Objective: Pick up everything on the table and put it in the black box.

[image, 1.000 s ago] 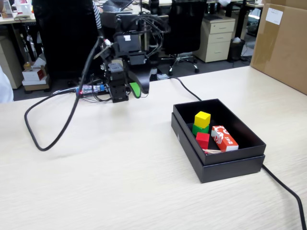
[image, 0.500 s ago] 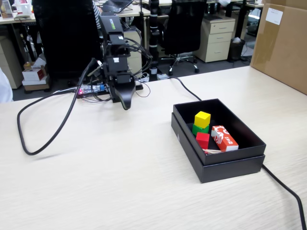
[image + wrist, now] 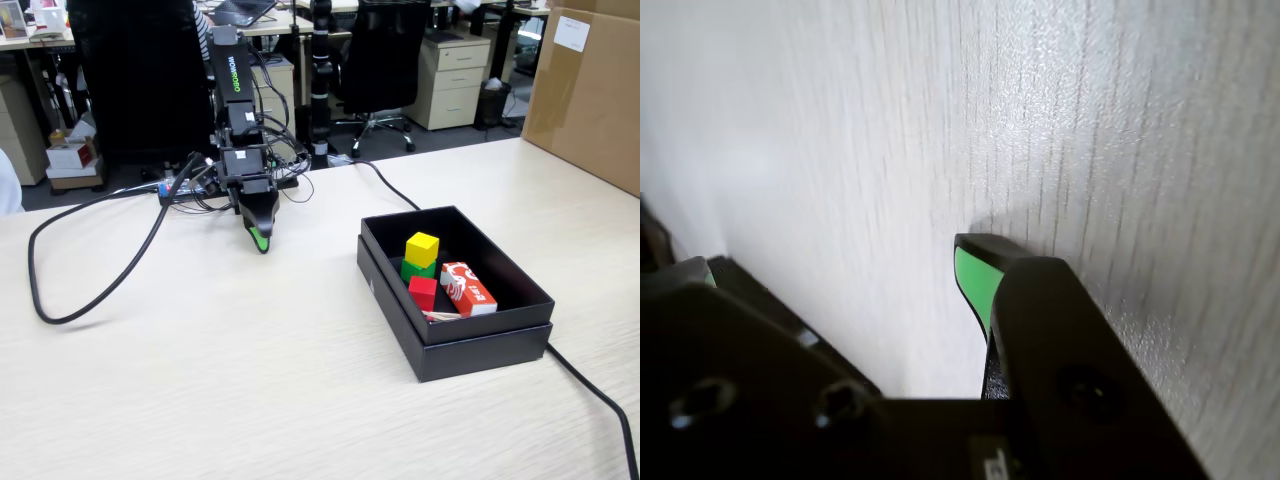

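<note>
With all three cubes [image 3: 421, 268] lying in the black box [image 3: 480, 341], we park the claw [image 3: 260, 241] gently on the table [image 3: 250, 380] (its opening cannot be made out, nothing seen held).

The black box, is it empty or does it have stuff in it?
Not empty. In the fixed view the black box holds a yellow cube on a green cube, a red cube and a red-and-white packet.

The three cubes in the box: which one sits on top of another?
The yellow cube. It rests on the green cube, while the red cube lies lower, in front.
</note>
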`<state>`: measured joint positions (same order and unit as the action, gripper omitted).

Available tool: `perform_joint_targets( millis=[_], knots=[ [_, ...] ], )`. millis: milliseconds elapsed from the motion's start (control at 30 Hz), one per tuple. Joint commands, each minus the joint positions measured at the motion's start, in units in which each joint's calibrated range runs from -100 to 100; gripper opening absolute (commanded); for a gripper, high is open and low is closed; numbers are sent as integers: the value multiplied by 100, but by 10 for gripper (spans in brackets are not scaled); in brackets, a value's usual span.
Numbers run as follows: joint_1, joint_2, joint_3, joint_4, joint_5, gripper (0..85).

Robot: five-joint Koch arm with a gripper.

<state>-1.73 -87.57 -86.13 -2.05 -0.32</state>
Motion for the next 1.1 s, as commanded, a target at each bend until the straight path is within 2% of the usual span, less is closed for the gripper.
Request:
perform_joint_targets(
  millis=[0, 1067],
  knots=[
    [10, 31, -508, 840, -171, 477],
    [15, -325, -1016, 1125, -190, 487]
  ],
)
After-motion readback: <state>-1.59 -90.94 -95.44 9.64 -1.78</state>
